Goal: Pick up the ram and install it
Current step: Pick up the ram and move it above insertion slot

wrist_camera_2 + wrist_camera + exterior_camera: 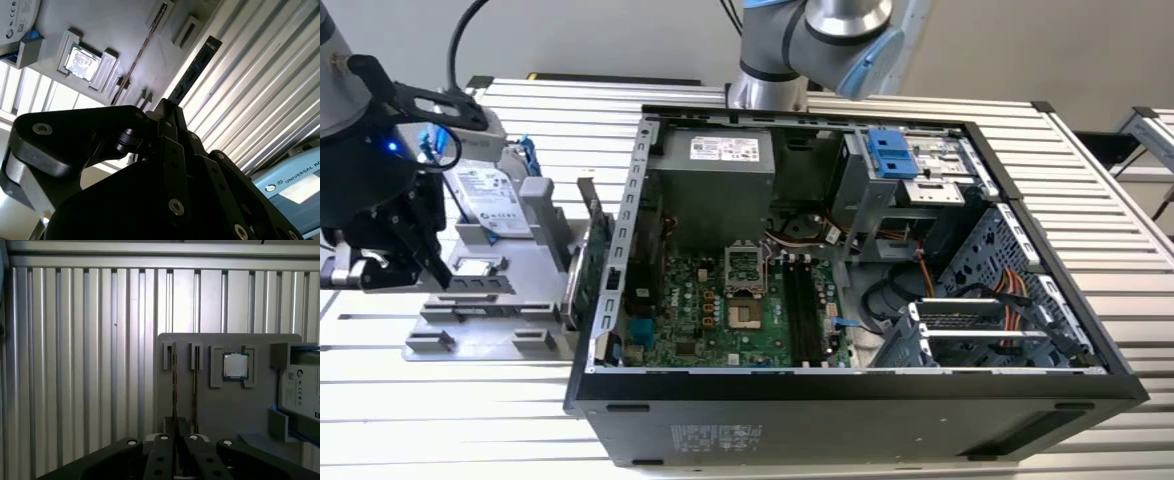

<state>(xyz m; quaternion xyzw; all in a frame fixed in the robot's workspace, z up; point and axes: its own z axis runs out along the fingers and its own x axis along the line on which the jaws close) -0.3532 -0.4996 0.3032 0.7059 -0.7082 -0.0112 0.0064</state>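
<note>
First wrist view: gripper (175, 436) drawn nearly closed and clamped on the ram (173, 390). The ram is seen edge-on and runs out from between the fingertips across the grey holder block (220, 410). Second wrist view confirms the same dark stick projecting straight from the closed jaws. Whether its far edge sits clear of the slot cannot be told. A second thin board (194, 375) stands just beside it in the neighbouring slot. A processor (235, 365) and a hard drive (300, 390) sit further along the block. Exterior view: the block lies on the slatted table (454, 430), at the exterior view's left of the open computer case (854, 400).
</note>
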